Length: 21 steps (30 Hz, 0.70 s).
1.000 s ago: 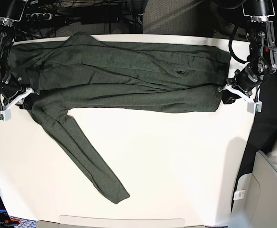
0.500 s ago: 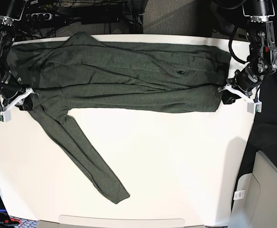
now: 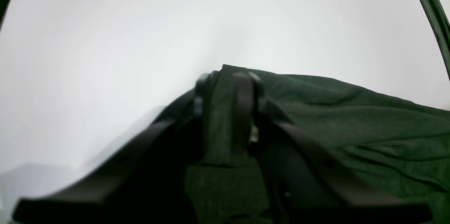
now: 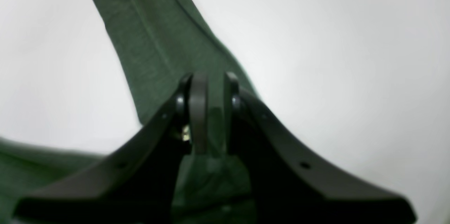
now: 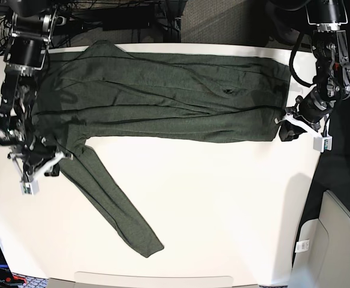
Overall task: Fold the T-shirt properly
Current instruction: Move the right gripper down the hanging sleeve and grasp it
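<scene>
The dark olive-green T-shirt (image 5: 163, 96) lies stretched across the far half of the white table (image 5: 223, 204). One long sleeve (image 5: 115, 207) trails toward the front edge. My left gripper (image 5: 284, 129), at the base view's right, is part open above the shirt's right end. In the left wrist view the fingers (image 3: 242, 104) hover over the green fabric (image 3: 351, 125). My right gripper (image 5: 48, 163), at the base view's left, is part open above the shirt where the sleeve starts. In the right wrist view its fingers (image 4: 198, 108) are apart above the cloth (image 4: 151, 44).
The table's right edge runs just beyond my left gripper. A grey bin (image 5: 337, 240) stands off the table at the lower right. Cables and a power strip (image 5: 103, 15) lie behind the far edge. A pale strip (image 5: 154, 280) sits at the front edge.
My right gripper has moved toward the front edge and slightly inward, leaving the shirt where it lay. My left gripper has shifted only slightly and is still above the right end.
</scene>
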Each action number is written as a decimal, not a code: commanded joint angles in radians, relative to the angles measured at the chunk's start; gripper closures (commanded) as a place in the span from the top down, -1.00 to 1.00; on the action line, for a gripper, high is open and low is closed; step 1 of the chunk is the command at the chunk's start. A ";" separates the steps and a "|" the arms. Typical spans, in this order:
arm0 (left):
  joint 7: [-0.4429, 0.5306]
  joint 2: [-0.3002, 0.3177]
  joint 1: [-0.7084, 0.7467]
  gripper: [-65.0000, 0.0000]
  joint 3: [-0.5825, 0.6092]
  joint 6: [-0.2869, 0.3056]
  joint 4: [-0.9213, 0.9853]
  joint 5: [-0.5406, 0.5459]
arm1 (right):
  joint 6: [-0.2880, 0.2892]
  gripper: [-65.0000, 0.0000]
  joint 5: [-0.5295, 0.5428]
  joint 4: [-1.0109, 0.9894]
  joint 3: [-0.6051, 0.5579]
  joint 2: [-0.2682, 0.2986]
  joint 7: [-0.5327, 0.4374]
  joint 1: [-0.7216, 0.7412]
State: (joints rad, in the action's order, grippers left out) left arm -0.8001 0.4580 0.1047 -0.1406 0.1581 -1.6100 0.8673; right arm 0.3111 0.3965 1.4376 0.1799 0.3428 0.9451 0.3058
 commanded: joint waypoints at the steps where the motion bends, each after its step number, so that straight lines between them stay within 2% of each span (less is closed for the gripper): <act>1: 0.020 0.017 -0.012 -0.60 -0.011 0.001 -0.016 0.003 | 0.004 -0.71 -0.008 -0.001 -0.012 0.006 -0.027 0.057; 4: 0.020 0.017 -0.012 -0.60 -0.011 0.001 -0.016 0.003 | 0.004 -0.57 -0.058 -0.050 -0.053 -0.006 -0.027 0.123; 9: 0.020 0.015 -0.010 -0.60 -0.011 0.001 -0.016 0.005 | 0.004 0.06 -0.132 -0.123 -0.059 -0.027 -0.027 0.203; 11: 0.020 0.015 -0.010 -0.60 -0.011 0.001 -0.016 0.005 | 0.004 0.23 -0.156 -0.151 -0.059 -0.043 -0.028 0.223; 17: 0.020 0.015 -0.010 -0.60 -0.011 0.001 -0.016 0.005 | 0.004 0.25 -0.196 -0.266 -0.059 -0.057 -0.039 0.277; 21: 0.020 0.015 -0.010 -0.60 -0.011 0.001 -0.016 0.005 | 0.004 0.25 -0.196 -0.360 -0.059 -0.060 -0.116 0.283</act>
State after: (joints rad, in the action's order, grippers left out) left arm -0.8043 0.4576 0.1078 -0.1410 0.1539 -1.6100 0.8665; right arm 0.3111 0.1902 1.0599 0.1184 0.2745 0.8513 0.5541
